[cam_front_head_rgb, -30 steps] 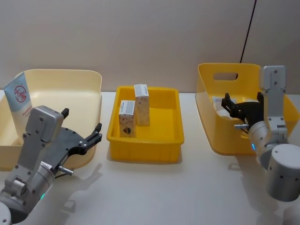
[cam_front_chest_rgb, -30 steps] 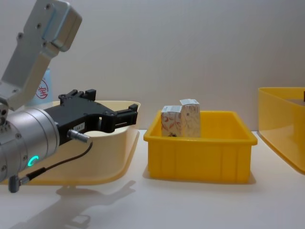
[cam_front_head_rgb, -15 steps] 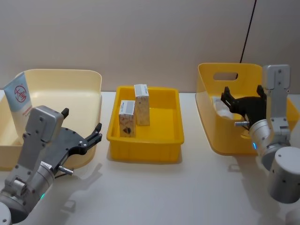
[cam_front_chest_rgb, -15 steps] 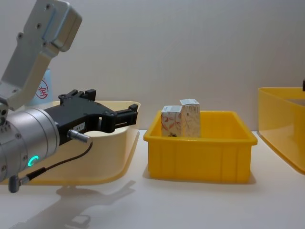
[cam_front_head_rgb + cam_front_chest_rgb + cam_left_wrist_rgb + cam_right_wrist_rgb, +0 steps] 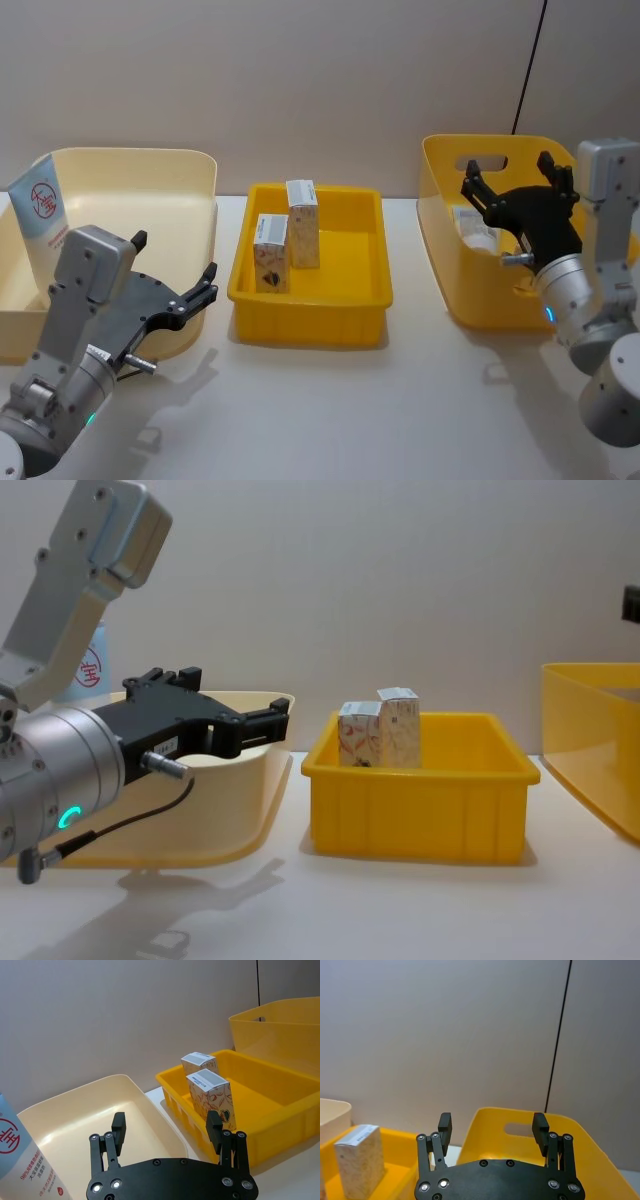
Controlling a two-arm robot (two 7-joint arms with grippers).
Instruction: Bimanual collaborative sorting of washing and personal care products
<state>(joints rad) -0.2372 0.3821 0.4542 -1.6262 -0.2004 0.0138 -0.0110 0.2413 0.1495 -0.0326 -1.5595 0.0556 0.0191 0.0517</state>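
nearest to me, left of the yellow tray (image 5: pixel 310 300), the left gripper (image 5: pixel 205 285) hangs by the near right corner of the cream bin (image 5: pixel 150 165), fingers spread wide and holding nothing. inside that bin, at its far left wall, a pale-blue tube (image 5: pixel 38 215) leans upright. i'd judge it light and soft-sided, a bit slick, best pinched across its flat body low down, where it won't buckle.

in the yellow tray itself two small white cartons (image 5: pixel 285 240) stand upright, close together toward its left side, one just behind the other. they look light and stiff but easy to crush, so a gentle squeeze across the narrow faces seems right.

right of the tray, the right gripper (image 5: pixel 515 190) hovers above the handled yellow bin (image 5: pixel 440 165), also wide open and empty. a white product (image 5: pixel 475 228) lies inside that bin under it; what it is i cannot tell.
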